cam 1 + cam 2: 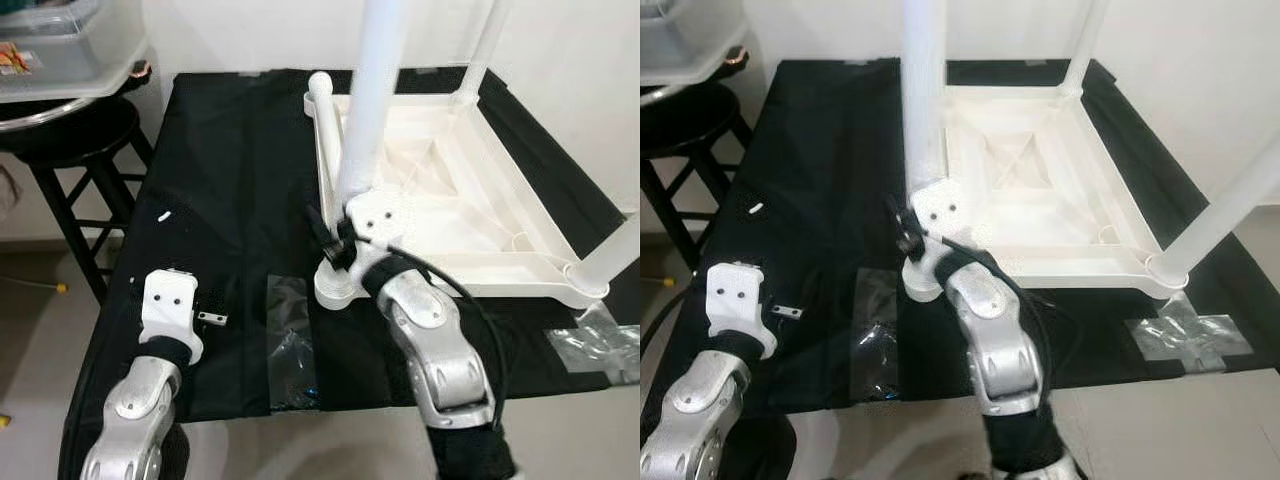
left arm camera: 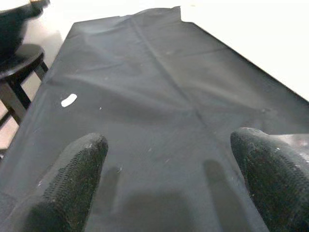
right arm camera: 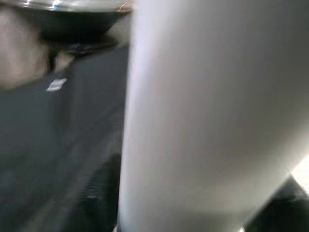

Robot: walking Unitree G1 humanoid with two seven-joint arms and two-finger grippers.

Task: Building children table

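Nothing here can be read; the clear plastic bin (image 1: 70, 45) at upper left carries an illegible colourful label.

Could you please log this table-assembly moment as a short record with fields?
Work surface: black cloth-covered table
Workpiece: white plastic children's tabletop, lying upside down
Legs: three white tubular legs stand in corners; the near-left leg is the one being handled
Open socket: far-left corner, no leg
Right gripper: at the near-left leg's base, grip unclear
Left gripper: open, above bare cloth
On the cloth: clear tape, small white piece
Beside table: black wooden stool
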